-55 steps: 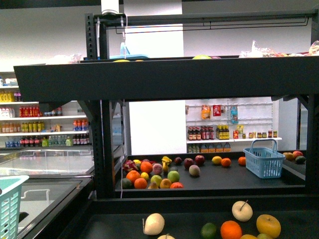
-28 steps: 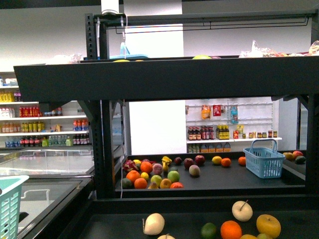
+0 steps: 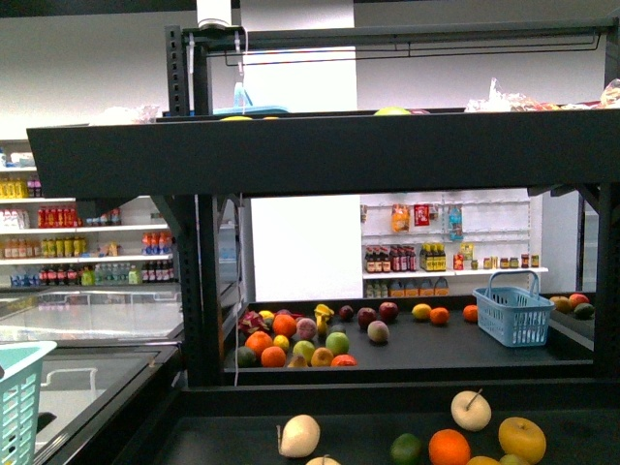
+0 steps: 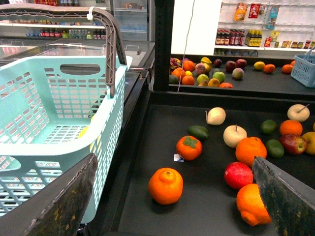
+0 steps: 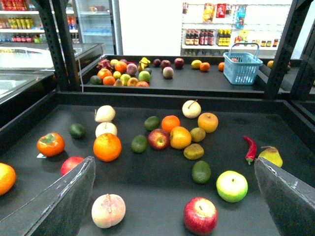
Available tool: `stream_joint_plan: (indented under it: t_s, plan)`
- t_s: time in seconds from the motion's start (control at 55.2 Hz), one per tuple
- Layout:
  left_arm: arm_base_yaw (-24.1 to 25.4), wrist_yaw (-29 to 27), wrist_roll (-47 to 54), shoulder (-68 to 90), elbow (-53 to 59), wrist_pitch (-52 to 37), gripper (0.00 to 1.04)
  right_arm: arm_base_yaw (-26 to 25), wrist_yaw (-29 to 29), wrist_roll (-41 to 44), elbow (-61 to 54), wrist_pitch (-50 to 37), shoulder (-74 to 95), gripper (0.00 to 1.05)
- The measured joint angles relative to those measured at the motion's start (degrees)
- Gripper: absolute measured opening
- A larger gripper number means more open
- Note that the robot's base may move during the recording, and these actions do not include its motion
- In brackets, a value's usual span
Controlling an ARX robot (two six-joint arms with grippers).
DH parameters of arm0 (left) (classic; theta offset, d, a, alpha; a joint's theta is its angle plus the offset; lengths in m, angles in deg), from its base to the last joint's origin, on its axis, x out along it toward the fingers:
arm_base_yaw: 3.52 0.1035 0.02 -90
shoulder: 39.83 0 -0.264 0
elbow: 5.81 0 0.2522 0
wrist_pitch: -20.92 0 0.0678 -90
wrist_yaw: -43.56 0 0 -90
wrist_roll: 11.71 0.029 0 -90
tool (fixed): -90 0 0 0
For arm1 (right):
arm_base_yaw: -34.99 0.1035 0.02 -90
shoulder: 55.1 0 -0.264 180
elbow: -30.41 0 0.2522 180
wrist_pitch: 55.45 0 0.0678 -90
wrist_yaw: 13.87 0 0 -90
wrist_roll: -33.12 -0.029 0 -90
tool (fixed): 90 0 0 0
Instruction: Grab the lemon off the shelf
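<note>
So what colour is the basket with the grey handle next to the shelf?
The basket is pale turquoise, almost mint green. The left wrist view shows it best.

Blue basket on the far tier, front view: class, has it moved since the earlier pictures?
No. The blue basket sits in the same spot beside the shelf's right post.

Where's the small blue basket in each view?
Front view: the blue basket stands at the right end of the far tier of the shelf.
Left wrist view: the blue basket is on that same tier, cut off by the frame edge.
Right wrist view: the blue basket shows whole on that tier.
Shared landmark: the fruit heap at the tier's other end.
</note>
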Motion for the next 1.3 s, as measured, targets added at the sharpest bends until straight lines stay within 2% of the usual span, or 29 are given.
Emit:
stream_joint_plan:
  t_s: [1.305]
  plan:
    - [0.0, 0.0, 0.0, 0.0, 0.0, 0.0, 0.97, 0.0, 0.0, 0.0, 0.0, 0.0, 0.0, 0.97]
